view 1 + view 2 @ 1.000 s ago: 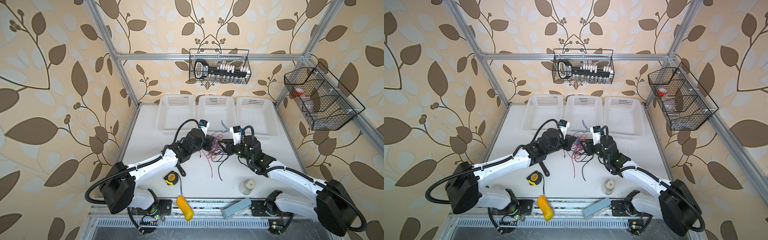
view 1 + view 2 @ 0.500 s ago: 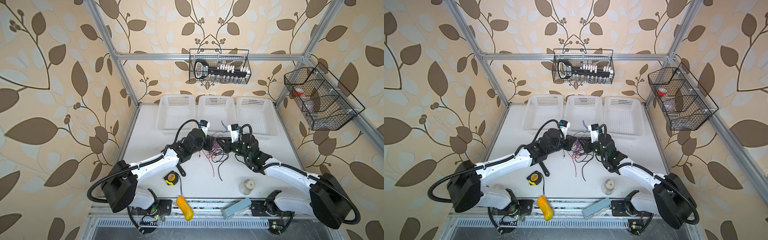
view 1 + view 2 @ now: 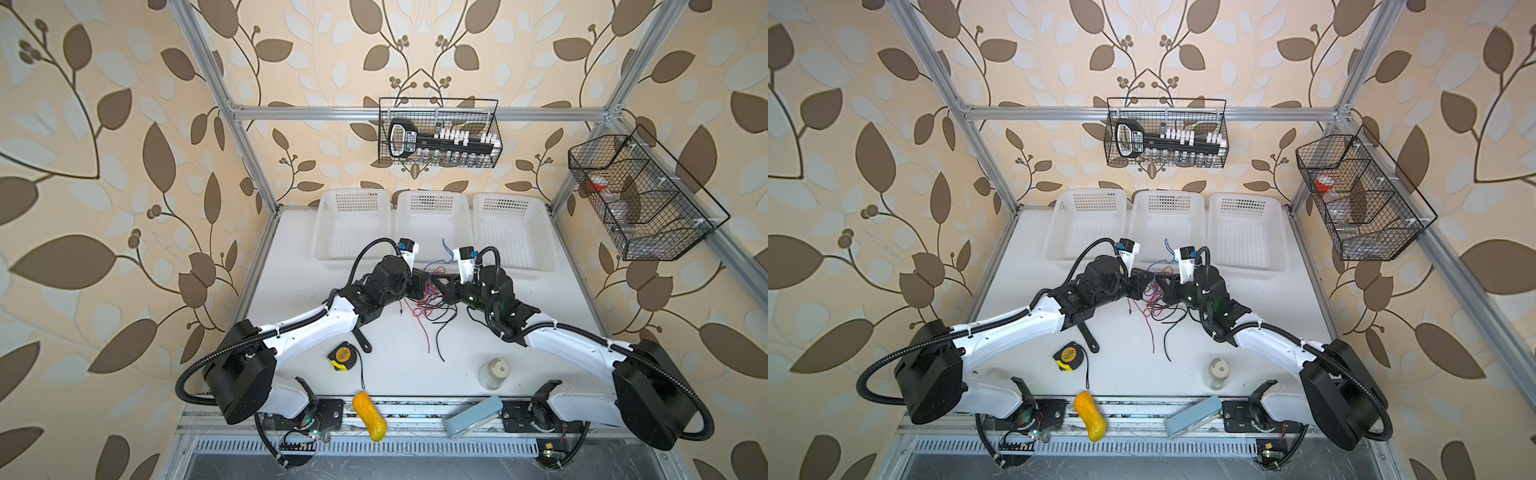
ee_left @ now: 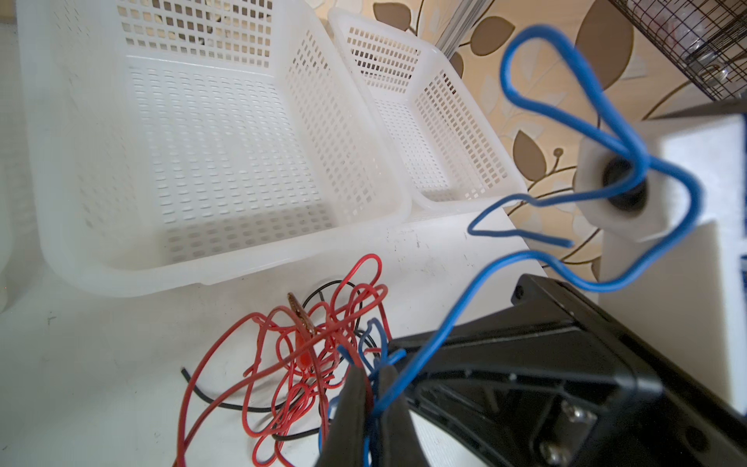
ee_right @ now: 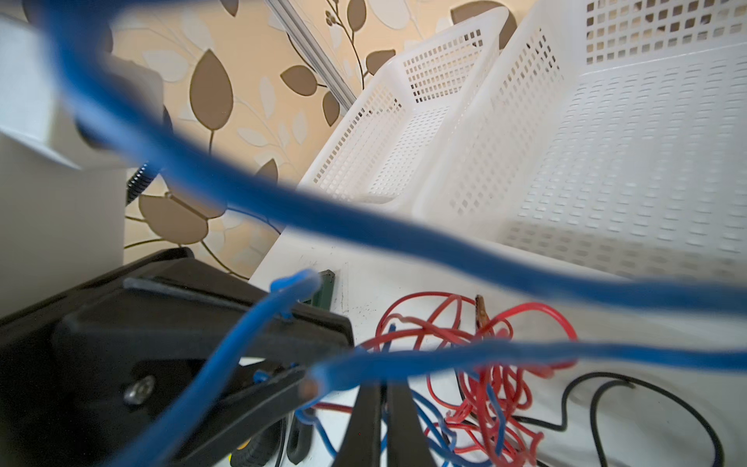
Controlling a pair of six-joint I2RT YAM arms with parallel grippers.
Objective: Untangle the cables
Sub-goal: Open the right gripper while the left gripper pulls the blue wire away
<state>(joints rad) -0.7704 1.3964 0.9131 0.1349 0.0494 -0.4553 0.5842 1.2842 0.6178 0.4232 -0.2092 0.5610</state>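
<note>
The cables point(image 3: 429, 305), a knot of red, blue and black strands, lie on the white tabletop point(image 3: 399, 365) at mid-width. They sit just on the near side of the middle white basket point(image 3: 432, 203), which stands in a row of three along the far edge. A few red and black ends trail from the knot toward the near side.

Both arms reach in from the near corners and meet over the tangle. The left end effector point(image 3: 420, 286) is at its left edge and the right end effector point(image 3: 444, 290) at its right edge, close together.

A blue cable point(image 5: 364, 226) rises out of the heap in loose loops between the two wrists, and sweeps close across the right wrist view.

In the left wrist view the left end effector's fingers point(image 4: 351, 404) are pressed together, with a blue strand pinched between them and running up and away. The red knot lies on the tabletop just beyond the tips.

In the right wrist view the right end effector's fingers point(image 5: 400, 424) are also closed to a thin slit. Blue strands cross at their tips, but I cannot tell whether one is clamped.

Nearer the front, a yellow tape measure point(image 3: 343, 355) sits to the left and a clear jar point(image 3: 494, 370) to the right. Both are well apart from the cables.
</note>
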